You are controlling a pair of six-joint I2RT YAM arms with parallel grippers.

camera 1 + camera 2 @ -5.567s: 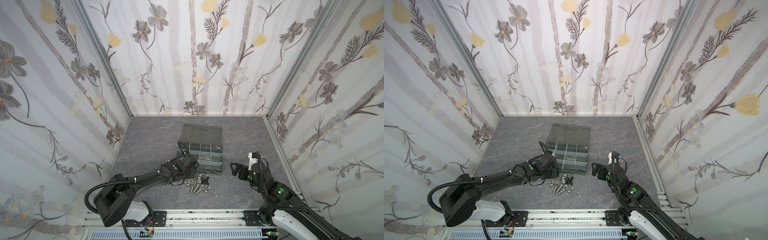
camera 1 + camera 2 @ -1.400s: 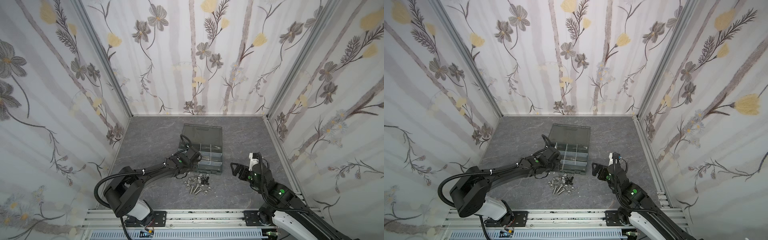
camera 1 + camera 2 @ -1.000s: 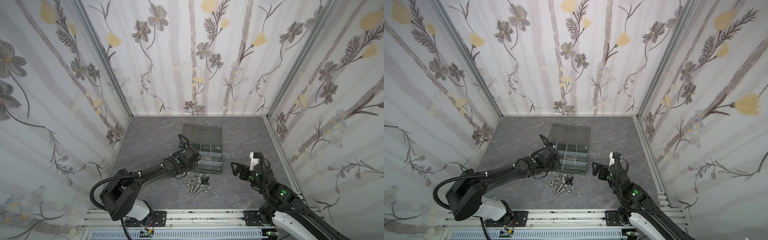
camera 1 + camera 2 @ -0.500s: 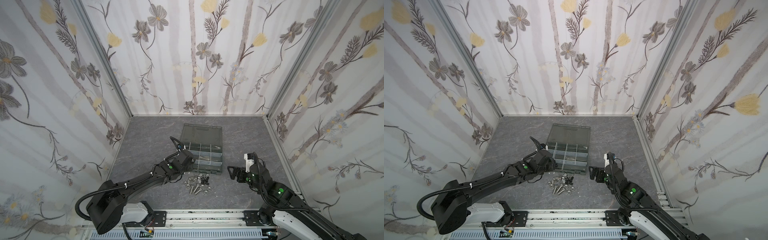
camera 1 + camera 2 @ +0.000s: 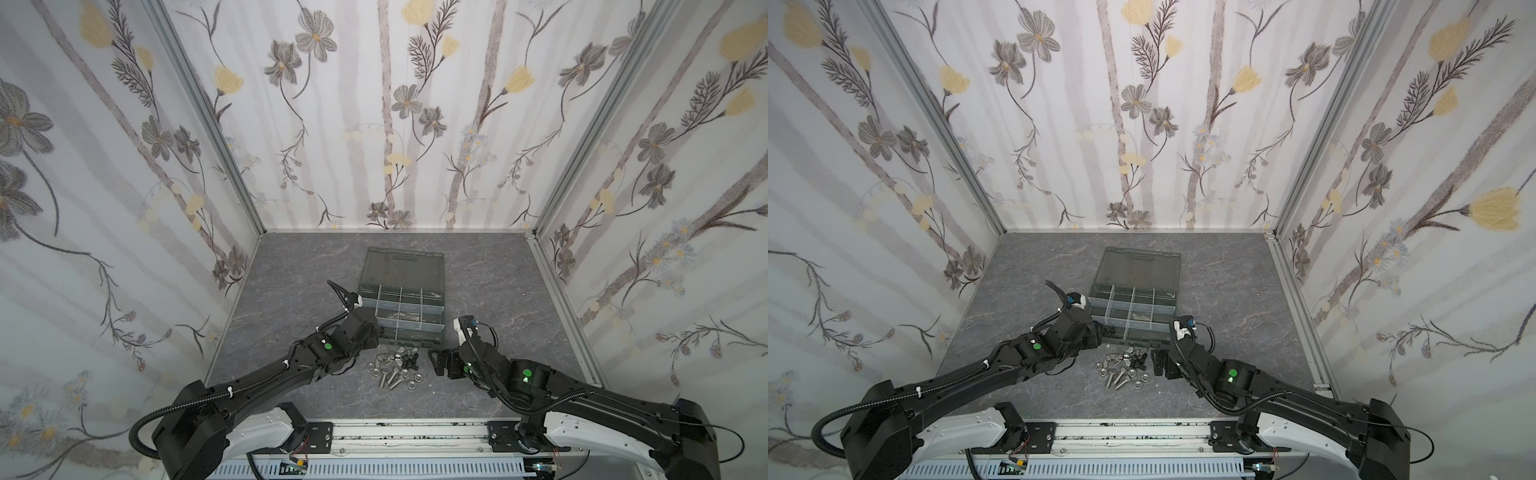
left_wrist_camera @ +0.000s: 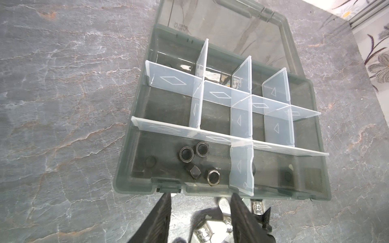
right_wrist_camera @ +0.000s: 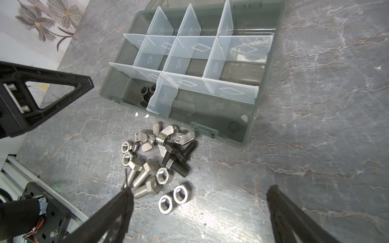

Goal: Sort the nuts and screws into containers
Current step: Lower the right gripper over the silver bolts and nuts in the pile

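The loose screws (image 7: pixel 143 174) and nuts (image 7: pixel 182 194) lie in one small pile (image 5: pixel 392 370) on the table, just in front of the containers (image 5: pixel 411 337), the compartments of an open dark grey case. Silver bolts, three black bolts (image 7: pixel 179 160), wing nuts (image 7: pixel 166 136) and hex nuts are mixed together. Several black nuts (image 6: pixel 186 154) lie in the front left compartment. My left gripper (image 6: pixel 200 202) hovers at the case's front left corner, open and empty. My right gripper (image 7: pixel 199 189) stands wide open just right of the pile, holding nothing.
The case's smoky lid (image 5: pixel 403 268) lies flat behind it. Pale dividers (image 6: pixel 240 166) stand up inside the case. Flowered walls close in the grey stone-patterned table (image 5: pixel 299 266) on three sides. A metal rail (image 5: pixel 395 432) runs along the front edge.
My left gripper has pulled back from over the case to its front left corner. My right gripper has moved left, closer to the pile.
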